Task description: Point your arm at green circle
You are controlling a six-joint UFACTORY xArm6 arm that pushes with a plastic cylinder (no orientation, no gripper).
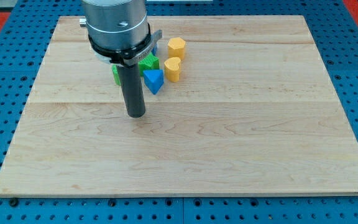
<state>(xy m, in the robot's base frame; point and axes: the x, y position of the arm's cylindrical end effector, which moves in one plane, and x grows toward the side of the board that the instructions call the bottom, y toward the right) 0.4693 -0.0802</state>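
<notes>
My tip (135, 115) rests on the wooden board (229, 137), left of centre. A green block (115, 74), mostly hidden behind the rod, peeks out at the rod's left; its shape cannot be made out. A second green block (149, 63), star-like, sits just right of the rod. A blue triangle block (154, 81) lies right of the rod, a little above my tip. My tip is below this cluster and touches no block.
A yellow heart-shaped block (173, 69) and a yellow hexagon block (176, 47) stand right of the green and blue blocks. A sliver of another blue block (154, 49) shows under the arm's body. A blue pegboard (5, 93) surrounds the board.
</notes>
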